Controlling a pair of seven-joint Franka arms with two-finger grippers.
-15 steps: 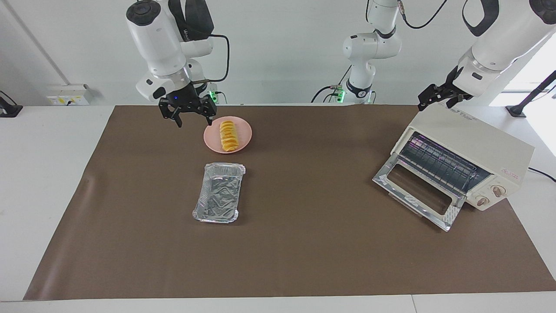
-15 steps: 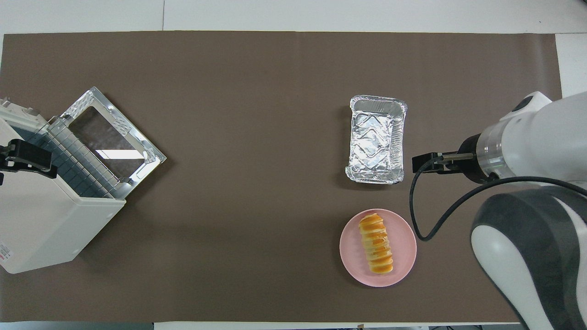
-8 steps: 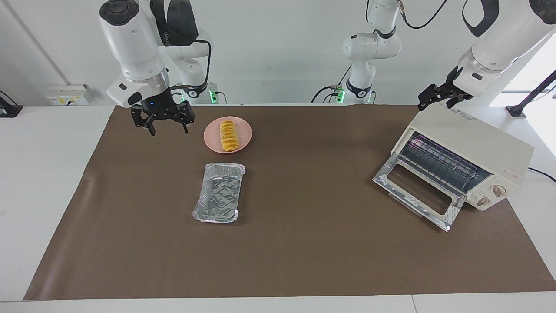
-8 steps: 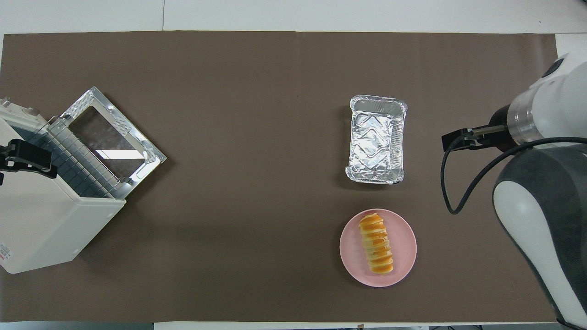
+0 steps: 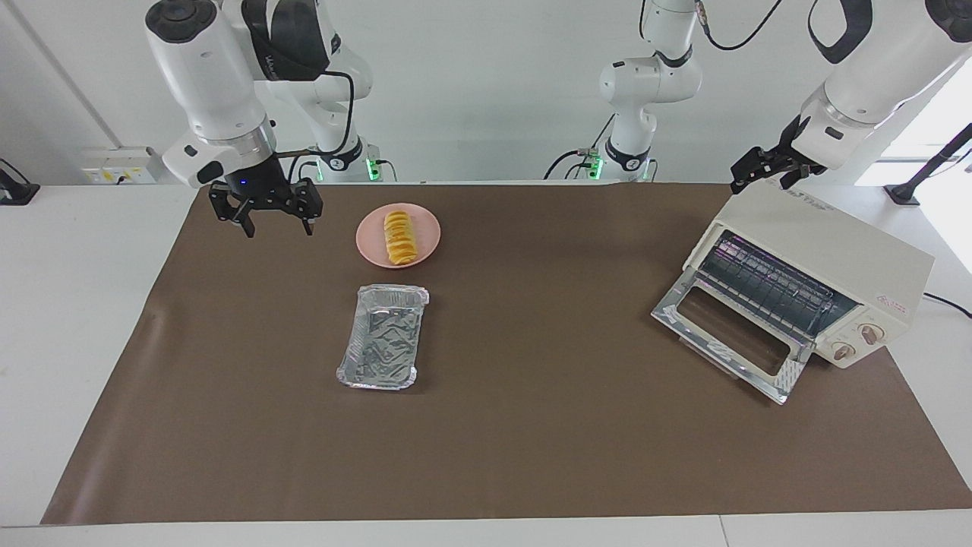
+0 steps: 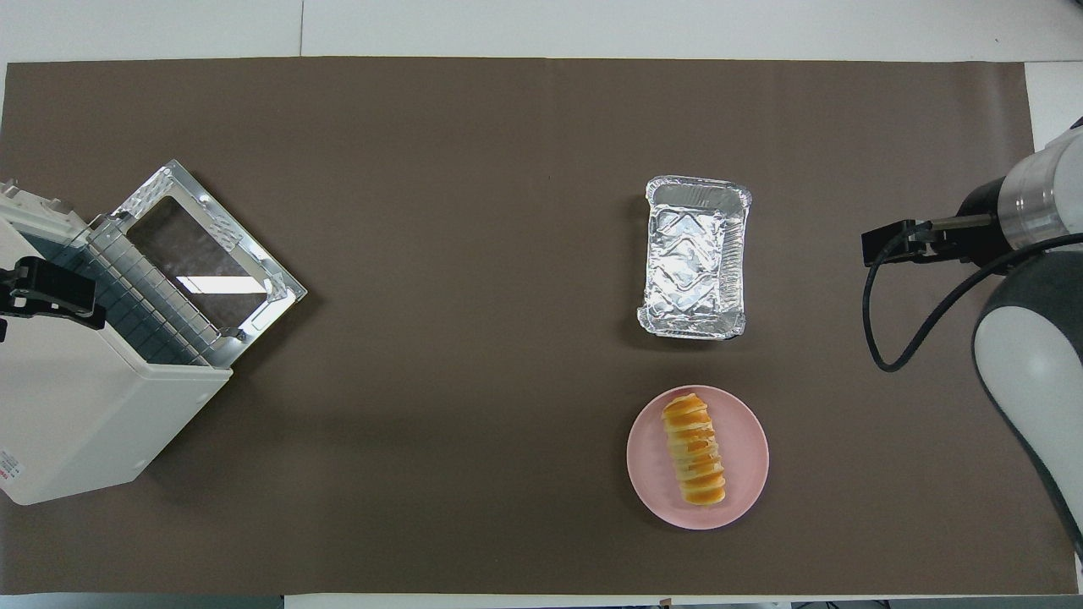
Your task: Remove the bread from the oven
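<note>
Bread [image 5: 399,237] lies on the pink plate [image 5: 426,241] near the counter [image 5: 531,456] edge closest to the robots, toward the right arm's end, so by the look of things the loaf is already out of the oven [image 5: 820,266]. The foil tray [image 5: 383,336] sits empty, just farther from the robots than the plate and apart from it. The oven stands at the left arm's end, its glass door [image 5: 729,334] dropped flat and its wire rack [image 5: 767,285] bare.

What is left, as I judge it, is a clean pull-away. To do that well, the right arm should travel high and keep out toward its own counter corner, so that neither link nor cable sweeps across the plate or nudges the light foil tray. The plate needs no more handling, and a slow path to a rest pose would serve best.

Right claw [image 5: 266,211] hangs released and empty, fingers pointing down, over the mat's corner by the right arm's base, well apart from the plate; the forearm above it stands nearly upright. Left claw [image 5: 768,169] waits over the top rear edge of the oven, angled downward, released and holding nothing.
</note>
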